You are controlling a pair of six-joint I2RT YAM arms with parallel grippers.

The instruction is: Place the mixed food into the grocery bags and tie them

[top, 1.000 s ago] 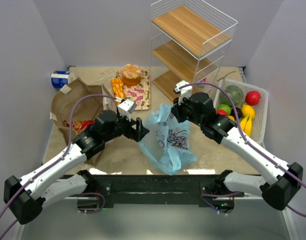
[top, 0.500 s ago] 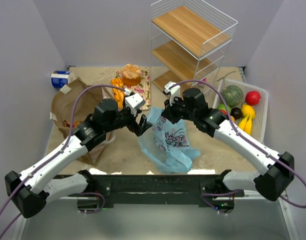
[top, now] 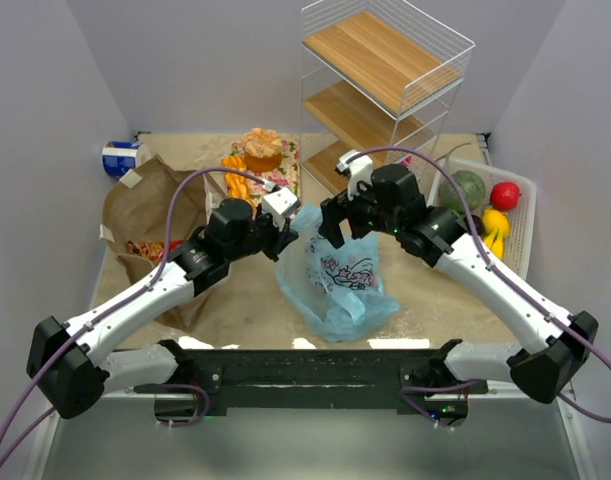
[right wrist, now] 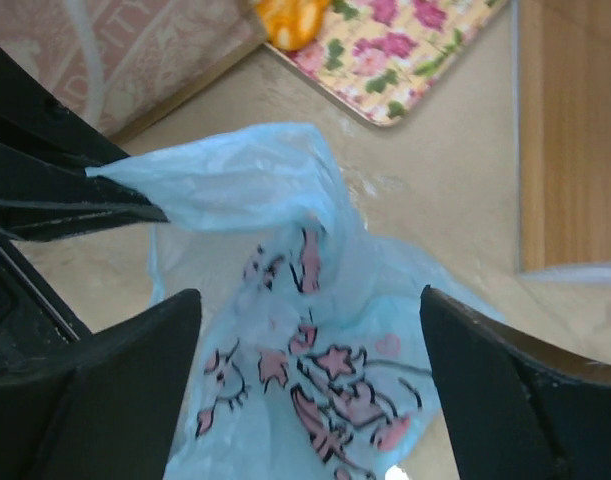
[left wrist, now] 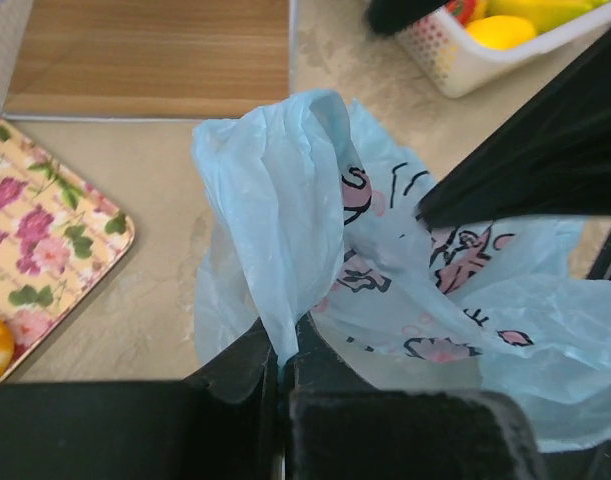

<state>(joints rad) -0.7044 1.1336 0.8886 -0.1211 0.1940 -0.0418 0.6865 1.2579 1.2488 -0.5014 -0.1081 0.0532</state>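
The bag (top: 337, 285) is lying crumpled at the middle of the table, its mouth end pointing toward 12 o'clock in the top view. The left pincer (top: 285, 232) is sitting at the bag's 10 o'clock corner, pressed together and pinching a handle (left wrist: 275, 200). In the left wrist view that strip is rising from the pinch toward 12 o'clock. The right pincer (top: 337, 222) is hovering at about 3 o'clock from the left one, spread wide and holding nothing. In its own view the bag's printed face is lying straight below the gap, and the pinched strip is stretching off toward 9 o'clock. A second handle is not showing clearly. Judging from this, the bag's free side is lying nearer the right arm, so any tying grip there is falling to that arm. The fruit (top: 497, 218) is waiting in the basket (top: 525, 250) at the bag's 2 o'clock, and the paper bag (top: 150, 215) is lying at 9 o'clock.
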